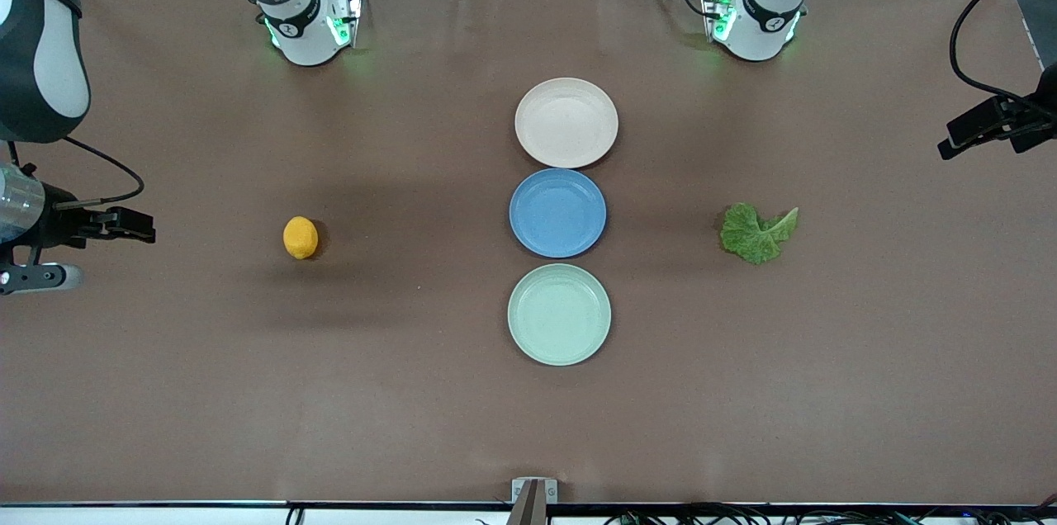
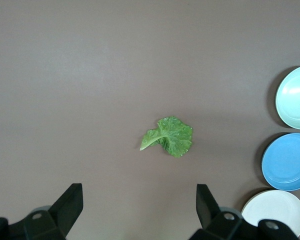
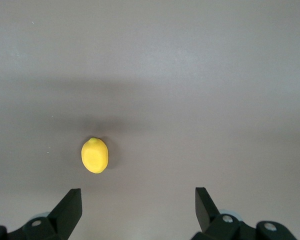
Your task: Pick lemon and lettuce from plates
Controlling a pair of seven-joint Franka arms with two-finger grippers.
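The lemon point(image 1: 300, 237) lies on the bare brown table toward the right arm's end, on no plate; it also shows in the right wrist view point(image 3: 95, 155). The lettuce point(image 1: 756, 233) lies on the bare table toward the left arm's end and shows in the left wrist view point(image 2: 169, 136). The beige-pink plate point(image 1: 566, 122) and the mint green plate point(image 1: 559, 314) are both empty. My right gripper point(image 1: 136, 225) is open and empty, high up at the table's end, with its fingertips apart in its wrist view point(image 3: 138, 192). My left gripper point(image 1: 950, 145) is open and empty too point(image 2: 140, 191).
An empty blue plate point(image 1: 557, 212) sits between the two other plates in a line down the table's middle. The three plates also show in the left wrist view, with the mint green plate point(image 2: 295, 97) at one end. The arm bases stand along the table's back edge.
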